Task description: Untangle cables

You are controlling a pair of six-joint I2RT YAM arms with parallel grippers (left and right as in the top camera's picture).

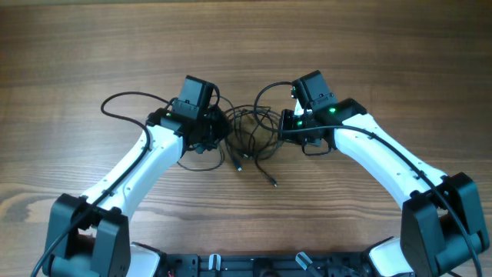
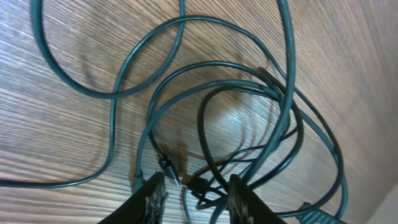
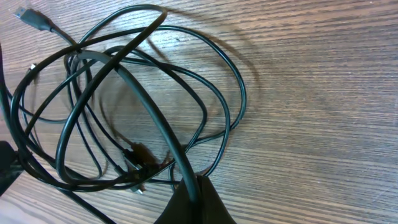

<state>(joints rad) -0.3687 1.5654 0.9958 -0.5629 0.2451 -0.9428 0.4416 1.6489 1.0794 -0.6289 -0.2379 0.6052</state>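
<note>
The thin black cables (image 1: 250,127) lie in tangled, overlapping loops on the wooden table between my two arms. Two plug ends trail toward the front (image 1: 238,165) (image 1: 273,183). My left gripper (image 1: 217,132) is at the left side of the tangle. In the left wrist view it is open (image 2: 196,190), with a small knot of strands and a plug between its fingers, and the loops (image 2: 288,62) spread beyond. My right gripper (image 1: 286,127) is at the right side. In the right wrist view it is shut (image 3: 193,186) on one cable strand (image 3: 144,99), lifted off the table.
One long loop (image 1: 115,100) runs out to the left of the left arm. Another loop (image 1: 265,91) arcs behind the right gripper. A plug end lies at the far corner of the right wrist view (image 3: 37,20). The wooden table (image 1: 384,46) extends all round.
</note>
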